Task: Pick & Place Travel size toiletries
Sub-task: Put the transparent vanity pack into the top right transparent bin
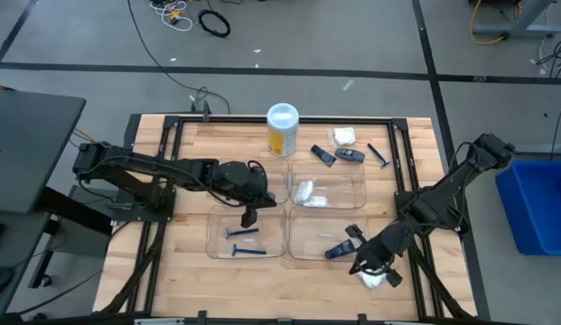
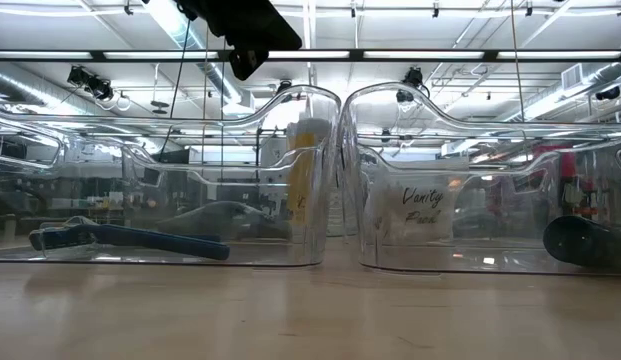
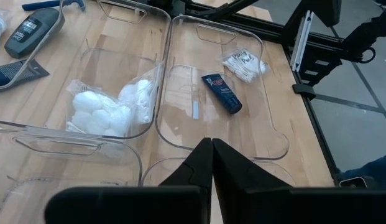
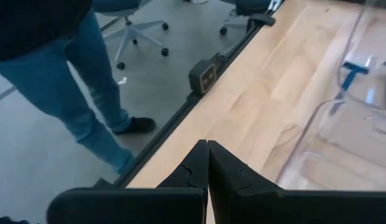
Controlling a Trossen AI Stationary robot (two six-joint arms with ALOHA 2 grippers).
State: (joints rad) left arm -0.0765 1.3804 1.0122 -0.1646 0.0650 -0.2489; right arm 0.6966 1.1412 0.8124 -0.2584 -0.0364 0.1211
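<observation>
Four clear trays sit mid-table. The near left tray (image 1: 247, 236) holds two blue razors (image 1: 247, 251), and my left gripper (image 1: 248, 217) hangs shut above it, holding nothing. A dark blue tube (image 3: 221, 93) lies in the near right tray (image 3: 276, 134), with a white crinkly packet (image 3: 243, 62) at that tray's near right corner. The far right tray holds another white packet (image 3: 109, 111). My right gripper (image 4: 207, 146) is shut and holds nothing, over the table's near edge beside the near right tray. A dark grey bottle, a dark blue tube, a razor (image 1: 379, 155) and a white packet (image 1: 343, 137) lie loose at the far right.
A tall yellow canister (image 1: 282, 131) with a white lid stands behind the trays. A person's legs (image 4: 87, 93) and an office chair (image 4: 140, 31) are on the floor off the table's near edge. A blue bin (image 1: 533, 203) stands off the table's right side.
</observation>
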